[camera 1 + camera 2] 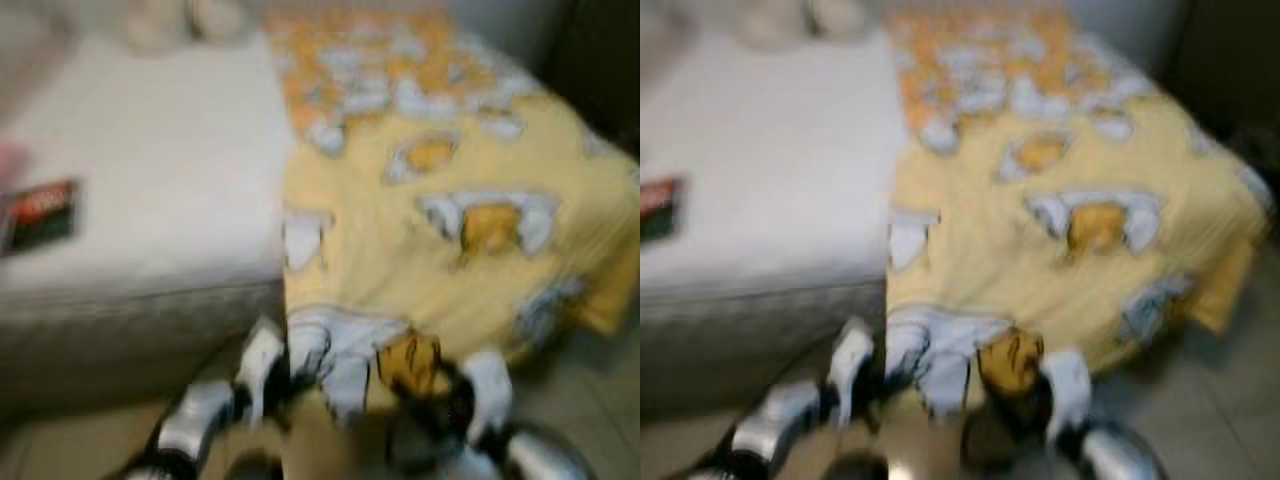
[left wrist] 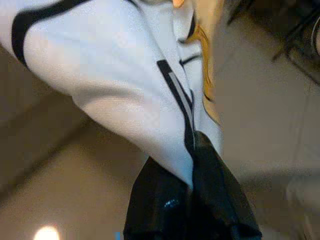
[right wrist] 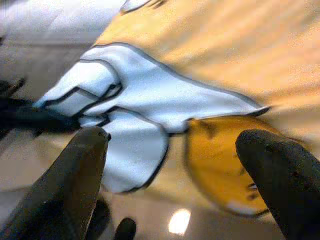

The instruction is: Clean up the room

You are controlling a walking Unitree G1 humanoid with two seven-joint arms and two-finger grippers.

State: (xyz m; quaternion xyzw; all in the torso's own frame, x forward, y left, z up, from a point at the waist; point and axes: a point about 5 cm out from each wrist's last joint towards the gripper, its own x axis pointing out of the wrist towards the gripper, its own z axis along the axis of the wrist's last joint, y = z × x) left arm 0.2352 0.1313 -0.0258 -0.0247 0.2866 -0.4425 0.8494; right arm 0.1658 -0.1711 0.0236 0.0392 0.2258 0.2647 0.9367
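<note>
At the bed's foot, the left gripper [image 2: 192,192] pinches the yellow blanket [image 1: 450,250] by its hanging hem while the right gripper [image 3: 175,170] waits spread before it; through heavy blur, spreading the blanket over the white mattress [image 1: 160,170] seemingly needs a second grip.

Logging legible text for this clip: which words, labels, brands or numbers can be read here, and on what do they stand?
None can be read.
Dark red-and-black flat item on the white mattress: light marks on the red part, too blurred to read.
Yellow blanket held by the left gripper: cartoon prints, no lettering visible.
Right gripper, fingers open near the blanket: no markings visible.
</note>
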